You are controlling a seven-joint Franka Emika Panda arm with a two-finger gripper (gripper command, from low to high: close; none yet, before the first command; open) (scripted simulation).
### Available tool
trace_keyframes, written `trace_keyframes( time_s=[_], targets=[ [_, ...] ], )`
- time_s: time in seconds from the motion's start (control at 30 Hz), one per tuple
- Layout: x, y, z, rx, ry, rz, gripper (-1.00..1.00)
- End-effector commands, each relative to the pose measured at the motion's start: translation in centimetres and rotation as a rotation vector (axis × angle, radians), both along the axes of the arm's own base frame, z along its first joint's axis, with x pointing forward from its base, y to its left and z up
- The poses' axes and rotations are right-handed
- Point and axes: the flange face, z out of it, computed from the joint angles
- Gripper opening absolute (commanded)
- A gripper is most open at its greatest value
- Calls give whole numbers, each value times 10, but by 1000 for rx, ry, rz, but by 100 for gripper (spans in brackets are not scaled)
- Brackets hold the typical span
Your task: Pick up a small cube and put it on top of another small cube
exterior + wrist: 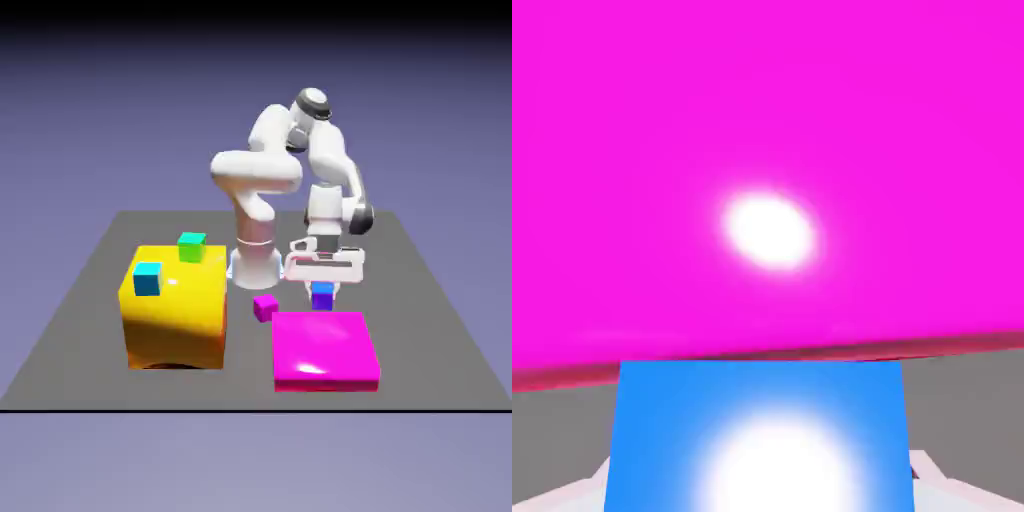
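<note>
standing over the desk (90, 300), the gripper (322, 287) looks clamped on the small cube (322, 296), which sits between its fingers just behind the far edge of the flat magenta slab (326, 348); in the hand view the cube fills the bottom middle, so i'd say the grasp step is just done. next it needs a clean lift, then a carry to another small cube, perhaps the little magenta cube (265, 306) close by, lowering squarely so it doesn't slide off.

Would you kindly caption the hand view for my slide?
Hand shut on the small blue cube, with the flat magenta block filling the view beyond.
</note>
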Motion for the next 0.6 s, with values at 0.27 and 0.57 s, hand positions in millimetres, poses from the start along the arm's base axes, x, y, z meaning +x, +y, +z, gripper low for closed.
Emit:
trace_keyframes(
  time_s=[0.27,0.57],
  targets=[
    [33,12,44,55,102,-301,-100],
    [73,-10,101,77,149,-631,-100]
  ],
)
